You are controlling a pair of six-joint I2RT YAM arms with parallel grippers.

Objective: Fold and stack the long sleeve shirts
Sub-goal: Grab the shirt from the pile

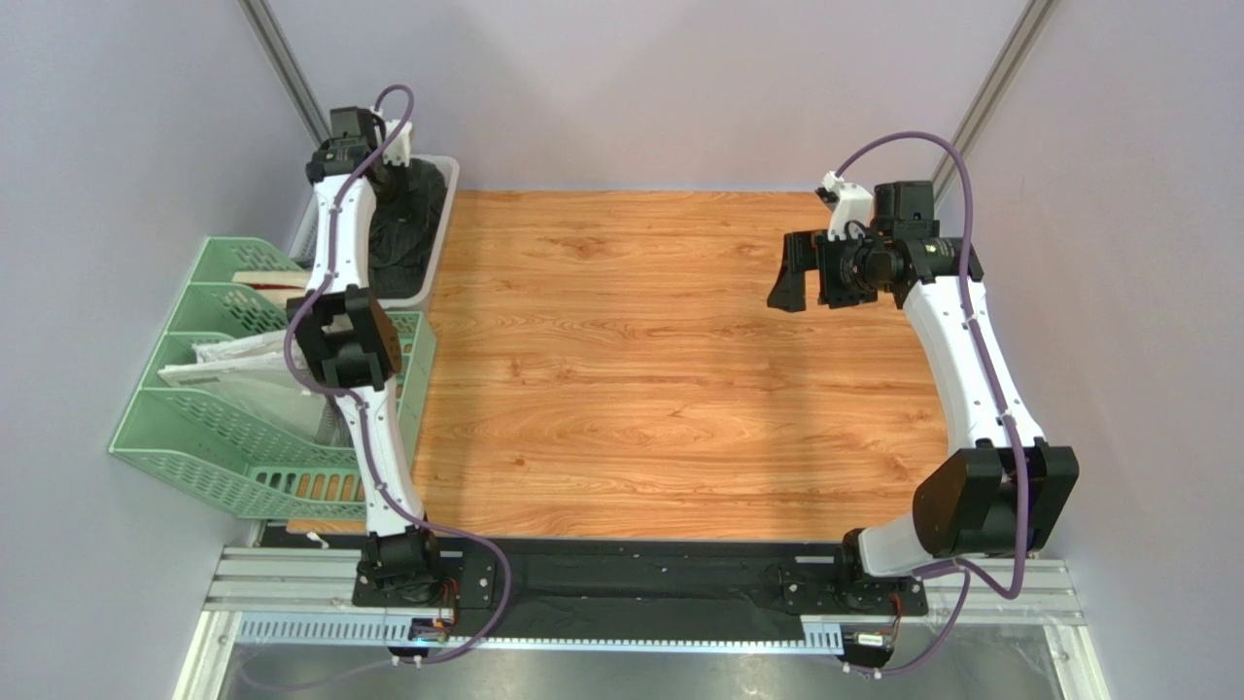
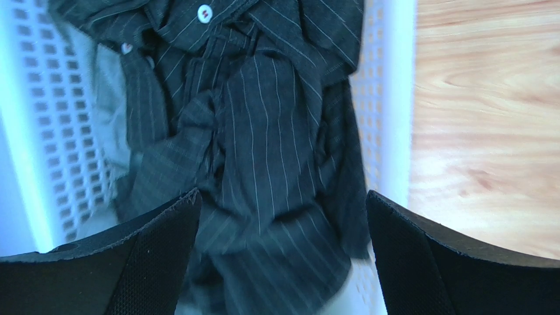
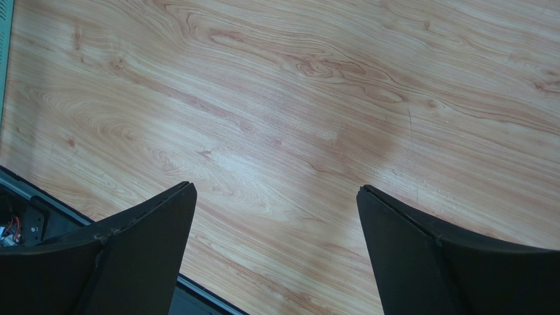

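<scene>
Shirt heap [image 2: 263,164]: 1, crumpled inside 1 white basket [image 2: 396,98].

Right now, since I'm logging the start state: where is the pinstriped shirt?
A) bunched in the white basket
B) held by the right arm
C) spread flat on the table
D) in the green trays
A: the shirt lies crumpled inside the white basket, below the open left fingers.

No text, label, brand or number is showing legibly anywhere: not on the shirt [image 2: 263,131], basket [image 2: 394,98] or table [image 3: 296,98].
</scene>
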